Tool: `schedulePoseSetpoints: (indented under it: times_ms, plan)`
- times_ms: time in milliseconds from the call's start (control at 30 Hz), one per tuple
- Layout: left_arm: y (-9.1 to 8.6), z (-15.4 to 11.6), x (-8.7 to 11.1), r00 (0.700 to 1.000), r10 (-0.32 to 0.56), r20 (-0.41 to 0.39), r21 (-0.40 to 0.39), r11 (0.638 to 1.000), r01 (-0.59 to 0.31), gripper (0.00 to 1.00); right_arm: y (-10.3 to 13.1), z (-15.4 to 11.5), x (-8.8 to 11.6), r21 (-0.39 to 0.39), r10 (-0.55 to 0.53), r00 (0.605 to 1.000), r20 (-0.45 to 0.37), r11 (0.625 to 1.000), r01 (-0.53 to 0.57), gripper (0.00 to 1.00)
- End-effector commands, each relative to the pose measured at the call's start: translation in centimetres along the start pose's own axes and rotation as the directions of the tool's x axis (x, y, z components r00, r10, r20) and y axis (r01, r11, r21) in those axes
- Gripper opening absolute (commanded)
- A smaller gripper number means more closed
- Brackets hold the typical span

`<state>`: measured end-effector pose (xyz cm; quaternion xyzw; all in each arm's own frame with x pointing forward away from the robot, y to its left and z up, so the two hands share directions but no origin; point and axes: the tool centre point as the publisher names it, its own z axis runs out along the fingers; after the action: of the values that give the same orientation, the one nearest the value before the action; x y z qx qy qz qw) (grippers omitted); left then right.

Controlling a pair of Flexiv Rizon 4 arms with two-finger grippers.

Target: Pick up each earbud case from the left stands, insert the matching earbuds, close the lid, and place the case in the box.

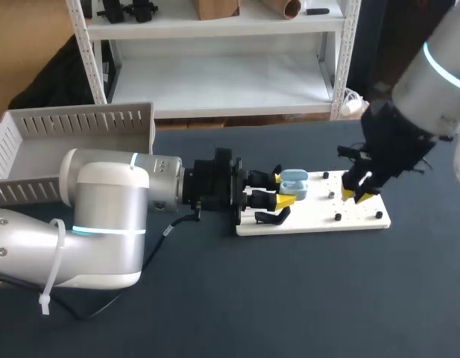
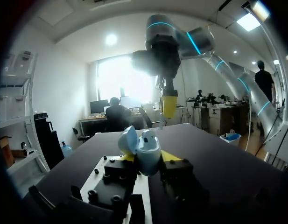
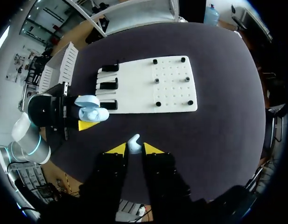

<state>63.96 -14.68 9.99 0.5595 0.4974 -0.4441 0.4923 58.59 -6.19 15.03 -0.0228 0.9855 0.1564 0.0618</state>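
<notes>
The left gripper (image 1: 282, 189) lies low at the edge of the white board (image 1: 319, 218), its fingers pressing from both sides on the light blue earbud case (image 2: 148, 150), whose lid (image 2: 127, 140) stands open; the right gripper (image 3: 134, 149) hangs in the air apart from the case, its narrow fingers pinching a small white earbud (image 3: 133, 141); the grey box (image 1: 73, 142) stands on the dark table (image 1: 289, 298) behind the left arm.

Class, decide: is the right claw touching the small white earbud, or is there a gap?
Touching. The right wrist view shows the white earbud pinched between the yellow tips of the right claw, one each side.
</notes>
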Motion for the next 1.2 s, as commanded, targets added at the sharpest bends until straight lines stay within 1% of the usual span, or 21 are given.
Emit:
schedulePoseSetpoints:
  times_ms: [33,167,300,400,467,500,933,967,1033,1200]
  plan:
    - [-0.1,0.0,0.1,1.0,0.002,0.002,-0.003,1.0,-0.002,0.0,2.2,-1.6,-0.1,0.007,-0.05,0.996,-0.078,0.999,0.051,0.0]
    - [-0.1,0.0,0.1,1.0,0.002,0.002,-0.003,1.0,-0.002,0.0,4.8,-1.6,0.1,-0.003,-0.138,0.987,-0.078,0.99,0.139,0.0]
    - [-0.1,0.0,0.1,1.0,0.002,0.002,-0.003,1.0,-0.002,0.0,7.1,-0.7,0.0,-0.005,-0.208,0.973,-0.102,0.978,0.209,0.0]
    - [-0.1,0.0,0.1,1.0,0.002,0.002,-0.003,1.0,-0.002,0.0,8.3,0.2,-0.9,0.009,-0.237,0.966,-0.099,0.971,0.239,0.0]
    - [-0.1,0.0,0.1,1.0,0.002,0.002,-0.003,1.0,-0.002,0.0,8.7,0.7,-1.8,0.007,-0.232,0.968,-0.096,0.972,0.234,0.0]
    - [-0.1,0.0,0.1,1.0,0.002,0.002,-0.003,1.0,-0.002,0.0,8.8,0.8,-2.2,0.006,-0.224,0.971,-0.084,0.974,0.225,0.0]
    - [-0.1,0.0,0.1,1.0,0.002,0.002,-0.003,1.0,-0.002,0.0,8.8,0.8,-2.2,0.006,-0.224,0.971,-0.084,0.974,0.225,0.0]
    - [-0.1,0.0,0.1,1.0,0.002,0.002,-0.003,1.0,-0.002,0.0,8.3,0.6,-2.2,0.021,-0.223,0.972,-0.075,0.974,0.225,0.0]
    - [-0.1,0.0,0.1,1.0,0.002,0.002,-0.003,1.0,-0.002,0.0,7.9,0.3,-2.4,0.027,-0.237,0.97,-0.055,0.971,0.238,0.0]
    - [-0.1,0.0,0.1,1.0,0.002,0.002,-0.003,1.0,-0.002,0.0,7.8,-0.3,-2.7,0.04,-0.278,0.961,-0.013,0.96,0.278,0.0]
